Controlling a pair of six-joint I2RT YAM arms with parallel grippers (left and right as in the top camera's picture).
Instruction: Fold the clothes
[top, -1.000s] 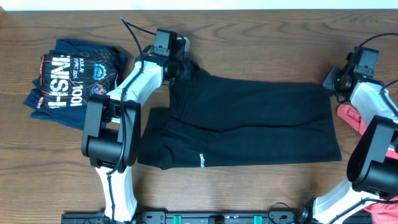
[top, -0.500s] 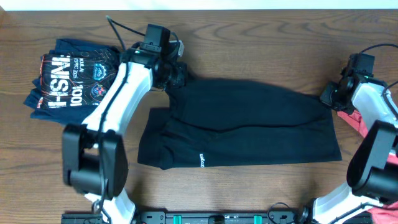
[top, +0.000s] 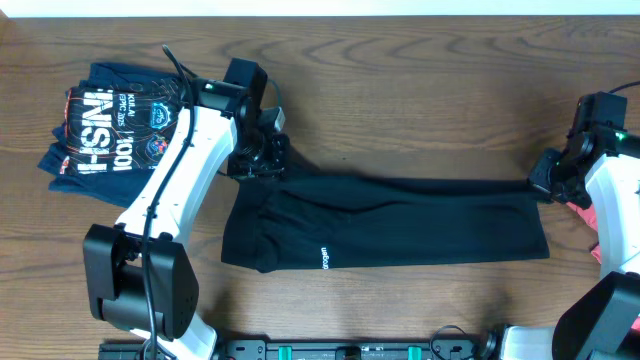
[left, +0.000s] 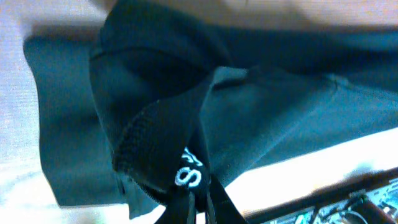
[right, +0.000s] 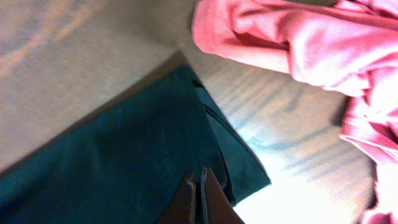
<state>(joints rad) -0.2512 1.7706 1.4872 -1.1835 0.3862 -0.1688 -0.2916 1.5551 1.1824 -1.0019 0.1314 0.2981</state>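
- Wood-grain table (top: 400, 80) carries the work. The left gripper (top: 258, 158) is clamped on the black garment (top: 400, 225) at its 10 o'clock corner, and the right gripper (top: 548, 184) is pinched on its 3 o'clock end.
- Both have drawn the held edge toward 6 o'clock since a second ago. The broad spread is now a narrow doubled band across the table's middle, so this lengthwise fold looks nearly laid.
- Only the left wrist view shows cloth bunched over the closed fingers, with a white logo (left: 188, 175) on it.
- Only the right wrist view shows the layered hem, with a pink garment (right: 292, 43) close by at 1 o'clock.
- Only the overhead view shows a folded navy shirt (top: 110, 130) at 9 o'clock, apart from the black garment.
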